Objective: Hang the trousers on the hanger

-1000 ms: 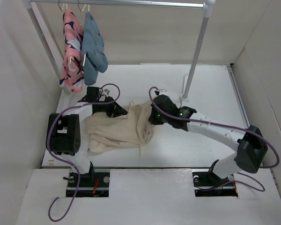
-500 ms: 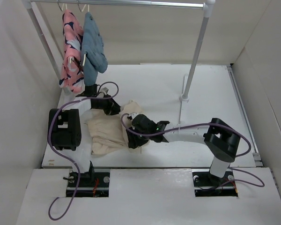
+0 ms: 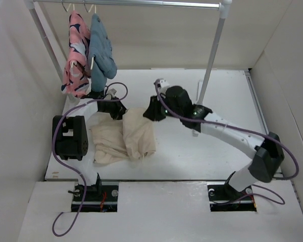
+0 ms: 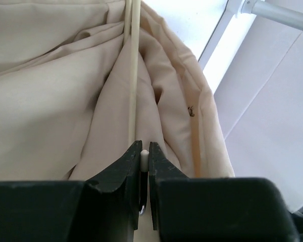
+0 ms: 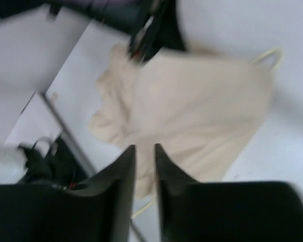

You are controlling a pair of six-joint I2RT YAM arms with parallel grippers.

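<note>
The beige trousers lie folded in a wrinkled heap on the white table, left of centre. My left gripper is at their far edge. In the left wrist view it is shut on the end of the thin cream hanger, whose rod runs away over the trousers. My right gripper hovers above the table just right of the heap. In the blurred right wrist view its jaws stand narrowly apart and empty, high over the trousers. A pale hanger loop pokes out at the cloth's edge.
A clothes rack spans the back, with a pink patterned garment and a blue-grey garment hanging at its left end. Its right post stands close behind my right arm. Walls close in left, right and behind.
My right gripper dipped onto the near part of the trousers, then rose and swung back toward the far side of the trousers. The trousers now lie folded into a tighter heap. My left gripper shifted slightly back.
</note>
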